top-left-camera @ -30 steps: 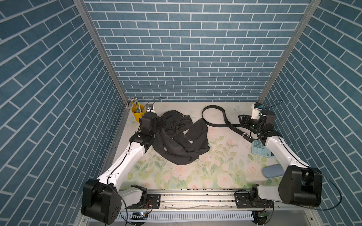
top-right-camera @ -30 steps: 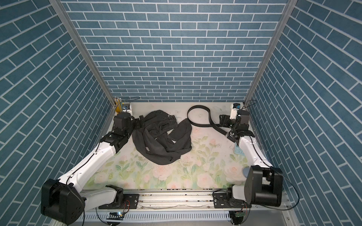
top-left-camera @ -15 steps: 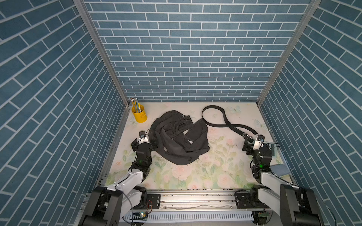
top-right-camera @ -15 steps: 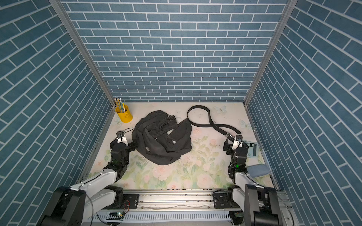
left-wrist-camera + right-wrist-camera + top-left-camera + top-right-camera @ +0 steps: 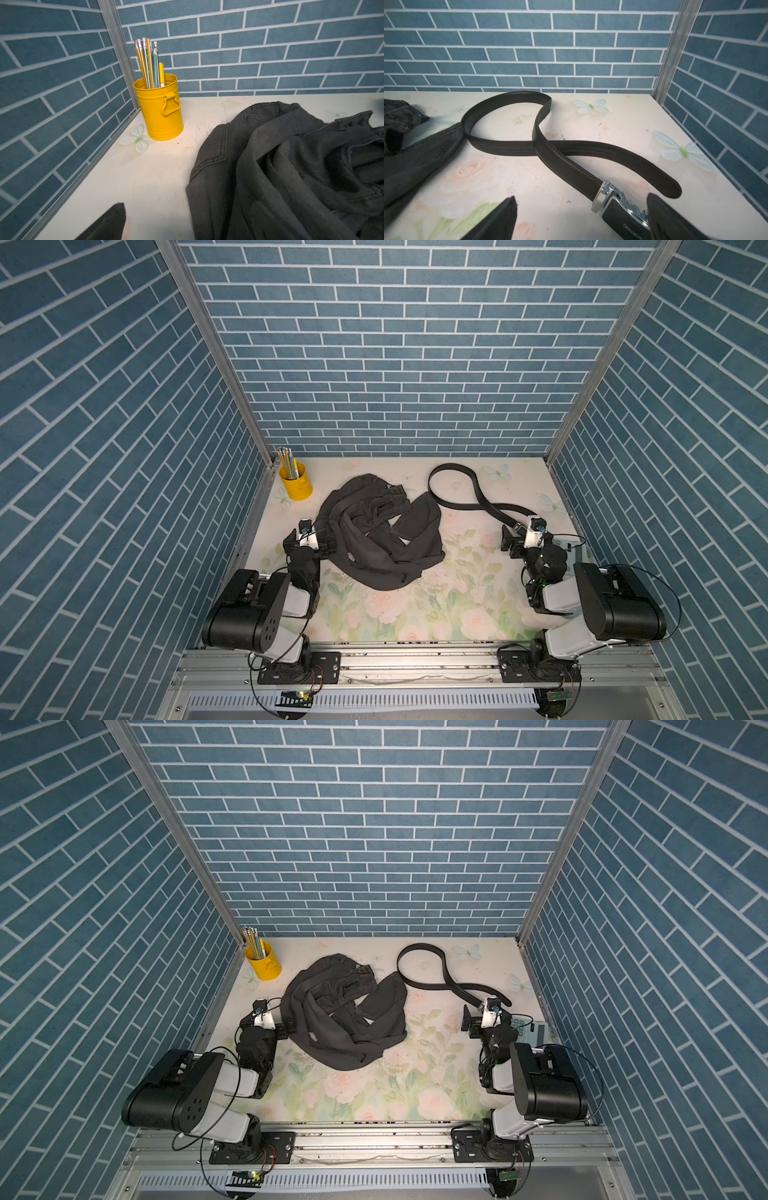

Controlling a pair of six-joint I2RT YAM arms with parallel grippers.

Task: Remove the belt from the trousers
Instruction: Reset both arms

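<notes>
Two claws sit low over the near half of the counter (image 5: 415, 614), both with jaws spread wide and gripping nothing. The right claw (image 5: 527, 539) is near the right edge. The right wrist view shows its two dark fingers (image 5: 500, 220) far apart, with the silver buckle (image 5: 610, 204) lying on the counter close against one of them; whether they touch I cannot tell. From the buckle the belt (image 5: 560, 162) runs toward the far edge, curls into a loop, and crosses over itself. Its plain tip rests beside the buckle. The whole strap lies on the far right part of the counter, outside the waistband. Only the bend of its loop meets the edge of the trousers (image 5: 374, 547), touching or just beside them.

The left claw (image 5: 309, 545) is near the left edge, and one finger reaches the side of the trousers. They lie in a crumpled charcoal heap around the counter's middle, with seams and waistband turned up in the left wrist view. A yellow pencil cup (image 5: 296, 487) stands upright in the far left corner, apart from the fabric.
</notes>
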